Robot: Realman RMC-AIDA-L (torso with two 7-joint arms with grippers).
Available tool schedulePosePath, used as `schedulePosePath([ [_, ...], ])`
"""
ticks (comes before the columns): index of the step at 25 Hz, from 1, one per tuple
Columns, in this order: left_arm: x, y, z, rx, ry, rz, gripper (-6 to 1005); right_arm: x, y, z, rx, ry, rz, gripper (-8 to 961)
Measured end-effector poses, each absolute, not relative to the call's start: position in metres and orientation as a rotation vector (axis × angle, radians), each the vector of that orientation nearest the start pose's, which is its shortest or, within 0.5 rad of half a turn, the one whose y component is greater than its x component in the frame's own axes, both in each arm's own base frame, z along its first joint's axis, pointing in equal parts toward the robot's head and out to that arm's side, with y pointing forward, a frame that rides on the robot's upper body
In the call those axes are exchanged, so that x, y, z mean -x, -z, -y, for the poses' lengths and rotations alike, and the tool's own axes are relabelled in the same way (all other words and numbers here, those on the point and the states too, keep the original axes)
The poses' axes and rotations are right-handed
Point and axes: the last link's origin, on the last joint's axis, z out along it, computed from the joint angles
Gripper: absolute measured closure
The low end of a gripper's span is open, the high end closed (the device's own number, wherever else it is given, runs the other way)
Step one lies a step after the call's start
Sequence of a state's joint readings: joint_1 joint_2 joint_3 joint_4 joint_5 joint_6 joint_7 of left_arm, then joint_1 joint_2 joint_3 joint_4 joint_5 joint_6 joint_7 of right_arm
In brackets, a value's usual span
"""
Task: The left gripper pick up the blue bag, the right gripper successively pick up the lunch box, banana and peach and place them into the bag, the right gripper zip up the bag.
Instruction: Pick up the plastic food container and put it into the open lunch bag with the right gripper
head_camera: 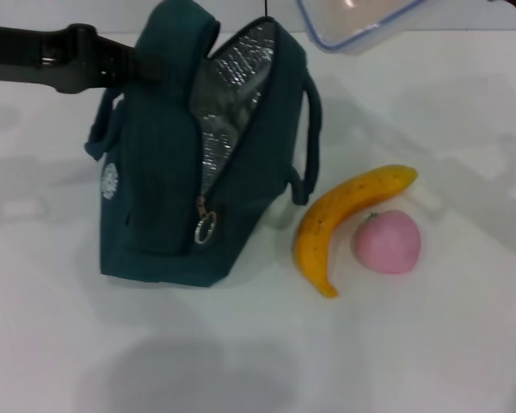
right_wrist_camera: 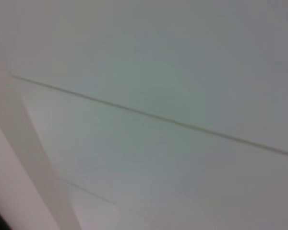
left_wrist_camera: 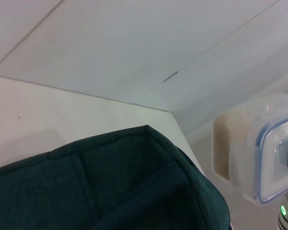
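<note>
The blue bag [head_camera: 185,163] stands upright on the white table with its zipper open and the silver lining showing. My left gripper [head_camera: 131,62] reaches in from the left and is shut on the bag's upper edge; its fingertips are hidden in the fabric. High above and to the right of the bag's opening hangs the lunch box [head_camera: 361,21], also seen as the lunch box [left_wrist_camera: 261,153] in the left wrist view, off the table. Only a silver wrist piece [left_wrist_camera: 287,216] of the right gripper shows beneath it. The banana [head_camera: 340,219] and the peach [head_camera: 387,242] lie side by side right of the bag.
The bag's zipper pull [head_camera: 205,229] hangs at the low end of the opening, and one loop handle [head_camera: 310,142] droops toward the banana. White table surface [head_camera: 241,353] stretches in front of the bag. The right wrist view shows only pale wall.
</note>
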State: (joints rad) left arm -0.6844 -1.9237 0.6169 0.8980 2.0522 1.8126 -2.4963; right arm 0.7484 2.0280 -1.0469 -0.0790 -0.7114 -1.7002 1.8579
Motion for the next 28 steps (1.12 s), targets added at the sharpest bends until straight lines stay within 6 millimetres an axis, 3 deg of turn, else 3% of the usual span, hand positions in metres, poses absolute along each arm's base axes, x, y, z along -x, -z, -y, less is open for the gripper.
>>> schedulePosePath([
  [11, 0.192, -0.084, -0.371, 2.611, 0.719, 1.66, 962, -0.138, -0.006, -0.396, 2.096, -2.048, -1.512, 858],
  [24, 0.197, -0.084, -0.371, 2.582, 0.775, 1.66, 963, -0.161, 0.022, -0.385, 2.211, -1.743, -1.612, 857],
  [28, 0.198, -0.079, -0.371, 2.584, 0.785, 1.687, 963, -0.159, 0.03, -0.385, 2.277, -1.643, -1.614, 857],
])
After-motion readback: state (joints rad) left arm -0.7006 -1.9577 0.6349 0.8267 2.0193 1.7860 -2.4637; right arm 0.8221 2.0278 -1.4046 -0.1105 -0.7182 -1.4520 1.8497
